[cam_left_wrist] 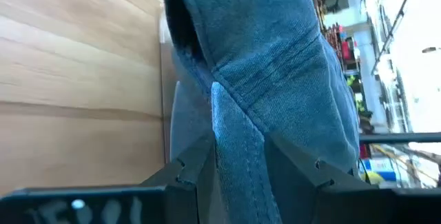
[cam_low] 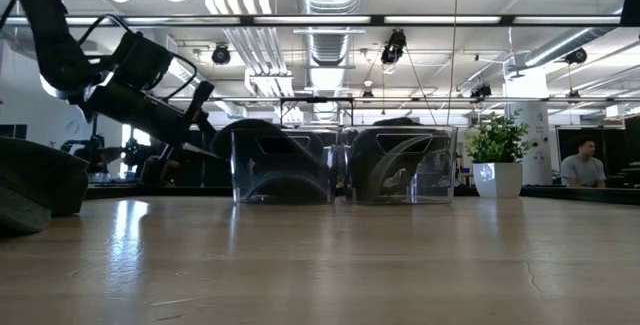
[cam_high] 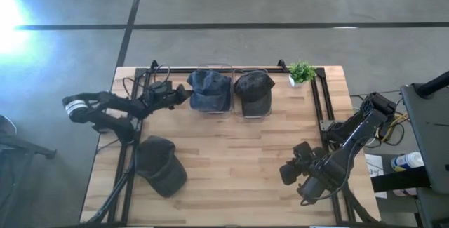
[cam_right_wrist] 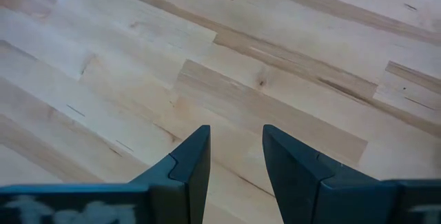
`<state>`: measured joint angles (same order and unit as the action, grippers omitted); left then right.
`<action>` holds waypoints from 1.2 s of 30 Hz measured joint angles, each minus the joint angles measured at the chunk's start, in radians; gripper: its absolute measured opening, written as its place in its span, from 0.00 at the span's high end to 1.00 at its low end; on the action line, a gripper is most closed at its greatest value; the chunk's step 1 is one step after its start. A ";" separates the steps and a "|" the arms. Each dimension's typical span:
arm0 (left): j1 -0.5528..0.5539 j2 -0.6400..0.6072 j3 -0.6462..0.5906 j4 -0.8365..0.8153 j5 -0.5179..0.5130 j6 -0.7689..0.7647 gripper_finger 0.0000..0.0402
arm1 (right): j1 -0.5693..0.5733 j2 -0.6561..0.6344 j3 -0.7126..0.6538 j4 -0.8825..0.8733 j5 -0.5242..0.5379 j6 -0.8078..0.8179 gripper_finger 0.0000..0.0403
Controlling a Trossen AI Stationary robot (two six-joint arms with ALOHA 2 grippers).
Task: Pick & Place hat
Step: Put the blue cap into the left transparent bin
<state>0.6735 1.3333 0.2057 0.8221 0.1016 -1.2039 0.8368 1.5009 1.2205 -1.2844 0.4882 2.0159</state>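
Fingers (cam_left_wrist: 289,162) of your left arm are parted around the brim of the blue hat (cam_high: 209,90), which sits over a clear bin at the worktop's (cam_high: 231,158) far edge. Your right fingers (cam_right_wrist: 196,158) hang parted and empty above bare wood.

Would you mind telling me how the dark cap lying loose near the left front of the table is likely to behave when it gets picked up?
The dark cap looks like soft fabric, so its crown will probably sag and fold in a claw. It seems light for its size, and may slide on the smooth wooden table if nudged. Only its brim is likely stiff; rolling seems unlikely.
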 joint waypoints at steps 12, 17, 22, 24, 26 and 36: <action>-0.001 0.082 0.110 0.126 0.138 0.007 0.73 | 0.000 0.000 -0.004 -0.022 0.000 0.000 0.68; -0.005 0.090 0.162 0.117 0.148 0.009 0.82 | 0.000 0.000 -0.017 -0.022 -0.004 0.014 0.68; -0.008 0.088 0.221 0.120 0.184 0.036 0.96 | 0.000 -0.002 -0.038 -0.021 -0.028 0.026 0.68; -0.015 0.087 0.239 0.115 0.197 0.040 0.97 | 0.000 -0.002 -0.047 -0.020 -0.029 0.040 0.68; -0.027 0.087 0.254 0.088 0.195 0.042 0.97 | 0.000 -0.003 -0.054 -0.020 -0.029 0.051 0.68; -0.101 0.085 0.307 -0.177 0.138 0.149 0.97 | 0.000 -0.010 -0.058 -0.018 -0.028 0.056 0.68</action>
<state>0.5730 1.4185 0.5131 0.6451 0.2393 -1.0553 0.8371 1.4914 1.1625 -1.3028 0.4599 2.0721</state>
